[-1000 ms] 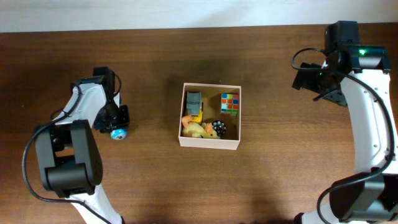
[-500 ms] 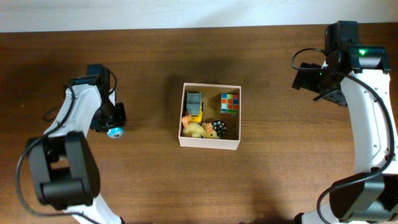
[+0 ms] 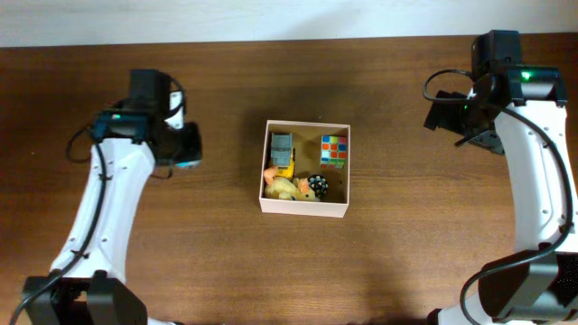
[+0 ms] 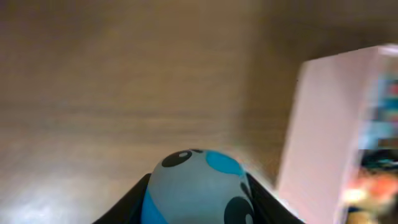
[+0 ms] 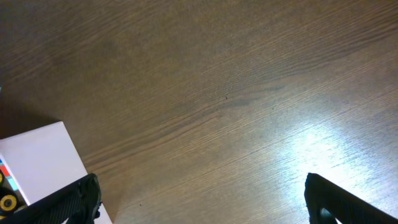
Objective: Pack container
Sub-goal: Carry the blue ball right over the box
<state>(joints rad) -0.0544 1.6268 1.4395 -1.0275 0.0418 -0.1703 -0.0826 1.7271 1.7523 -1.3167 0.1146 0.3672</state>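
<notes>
The container (image 3: pixel 304 208), a shallow square white-walled box, sits mid-table and holds a colour cube (image 3: pixel 333 150), a grey and yellow toy (image 3: pixel 283 153), a yellow-orange toy (image 3: pixel 284 188) and a black spotted ball (image 3: pixel 317 186). My left gripper (image 3: pixel 185 153) is shut on a blue and grey ball with black marks (image 4: pixel 198 190), held above the table left of the container, whose white wall (image 4: pixel 323 134) shows at the right of the left wrist view. My right gripper (image 5: pixel 202 199) is open and empty over bare wood at the far right, with the container's corner (image 5: pixel 40 158) at its lower left.
The wooden table (image 3: pixel 226 262) extends around the container. A pale wall strip (image 3: pixel 226 18) runs along the table's far edge. Cables hang from both arms.
My left gripper has lifted the blue and grey ball off the table and carried it up and to the right, towards the container. The right arm has not moved.
</notes>
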